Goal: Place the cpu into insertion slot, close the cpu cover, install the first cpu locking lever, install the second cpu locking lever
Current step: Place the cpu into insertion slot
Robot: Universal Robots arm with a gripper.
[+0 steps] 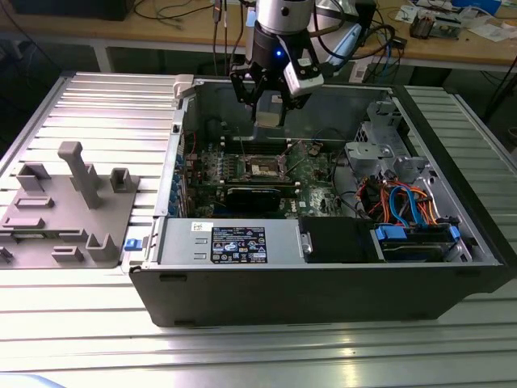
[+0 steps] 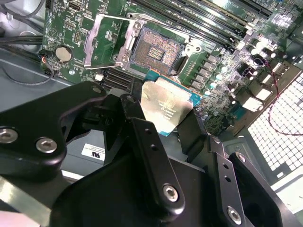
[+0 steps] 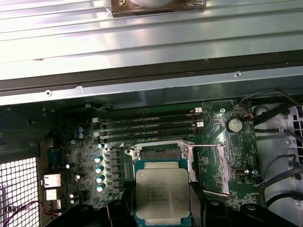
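Saw a grey fixture block (image 1: 73,202) near the worktop's (image 1: 81,339) left edge, then an open computer case (image 1: 323,283) mid-worktop. Found the gripper (image 1: 269,107) over the case's far side, clamped on the cpu (image 3: 162,191) (silver top plain in both wrist views). Noted the insertion slot (image 2: 156,49) bare below, apart from the chip, the cpu cover (image 2: 111,35) lifted open beside it.

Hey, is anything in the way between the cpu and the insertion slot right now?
Nothing visible. The gripper holds the cpu above the bare insertion slot, and the cpu cover stands swung open beside it.
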